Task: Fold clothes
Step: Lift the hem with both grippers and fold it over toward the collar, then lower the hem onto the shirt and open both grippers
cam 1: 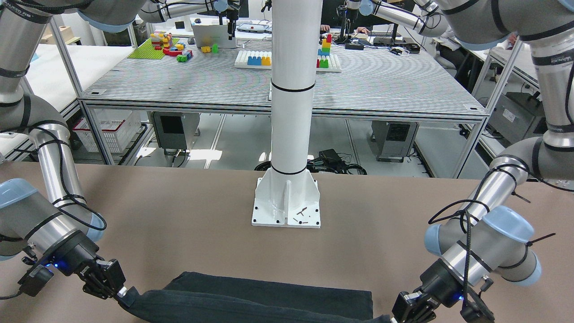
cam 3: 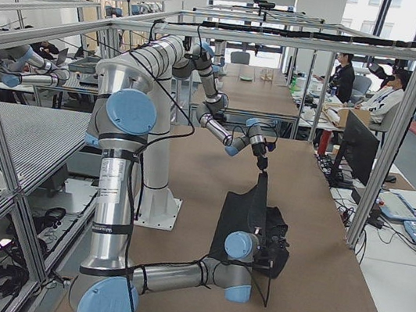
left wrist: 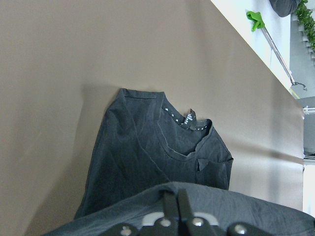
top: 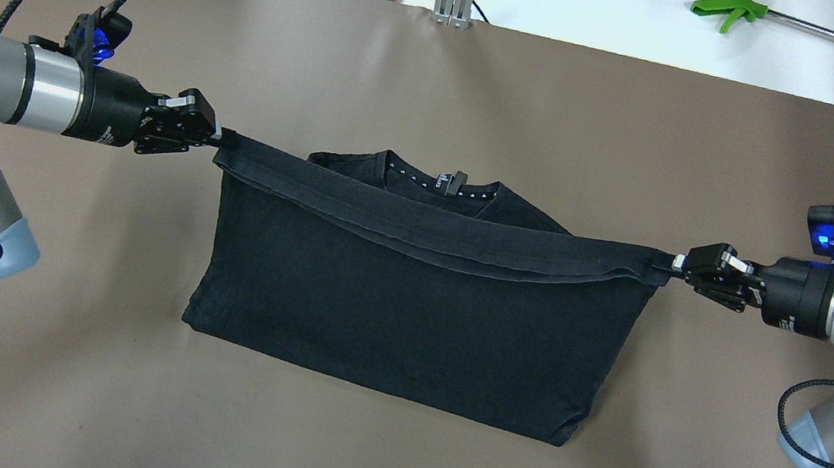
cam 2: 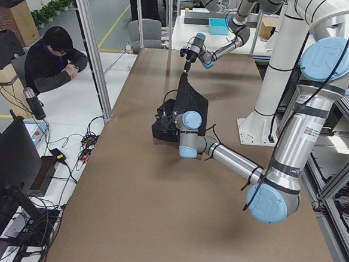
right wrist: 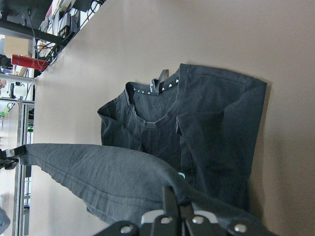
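While front view crops garment, overhead shows collar.

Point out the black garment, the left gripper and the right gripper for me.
black garment (top: pixel 401 326), overhead exterior view, on the flat lower layer.
left gripper (top: pixel 216 137), overhead exterior view, midway between its fingertips, at the lifted edge's corner.
right gripper (top: pixel 676 263), overhead exterior view, midway between its fingertips, at the opposite corner.

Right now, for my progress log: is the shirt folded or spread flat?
Mid-fold: the left claw and right claw pinch one edge of the shirt, stretched above the part on the table; the collar shows.
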`<state>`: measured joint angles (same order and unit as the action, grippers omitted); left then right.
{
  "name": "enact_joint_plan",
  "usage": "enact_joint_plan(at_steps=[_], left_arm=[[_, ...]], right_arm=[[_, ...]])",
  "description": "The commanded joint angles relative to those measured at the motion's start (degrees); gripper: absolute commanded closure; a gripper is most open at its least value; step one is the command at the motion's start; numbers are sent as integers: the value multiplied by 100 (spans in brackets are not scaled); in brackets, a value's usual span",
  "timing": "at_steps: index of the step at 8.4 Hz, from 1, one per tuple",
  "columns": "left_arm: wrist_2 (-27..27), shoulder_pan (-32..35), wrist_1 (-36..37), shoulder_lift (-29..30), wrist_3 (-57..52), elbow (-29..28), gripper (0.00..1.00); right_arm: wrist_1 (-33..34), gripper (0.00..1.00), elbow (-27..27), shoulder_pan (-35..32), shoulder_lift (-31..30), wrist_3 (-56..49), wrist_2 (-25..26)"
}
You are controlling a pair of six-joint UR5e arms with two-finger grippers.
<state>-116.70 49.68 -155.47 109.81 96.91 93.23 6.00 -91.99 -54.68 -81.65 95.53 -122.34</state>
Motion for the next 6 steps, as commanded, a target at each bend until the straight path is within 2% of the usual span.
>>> enact_joint_plan(at_steps=[1, 2, 6], left_arm=[[226, 15, -1, 435, -14, -602, 100], [270, 41, -1, 436, -14, -683, 100], [446, 94, -1, 638, -31, -1183, 100]], right_arm=[[375, 100, 608, 19, 481, -70, 570], [366, 100, 847, 28, 579, -70, 675], [402, 100, 1068, 45, 624, -140, 931]])
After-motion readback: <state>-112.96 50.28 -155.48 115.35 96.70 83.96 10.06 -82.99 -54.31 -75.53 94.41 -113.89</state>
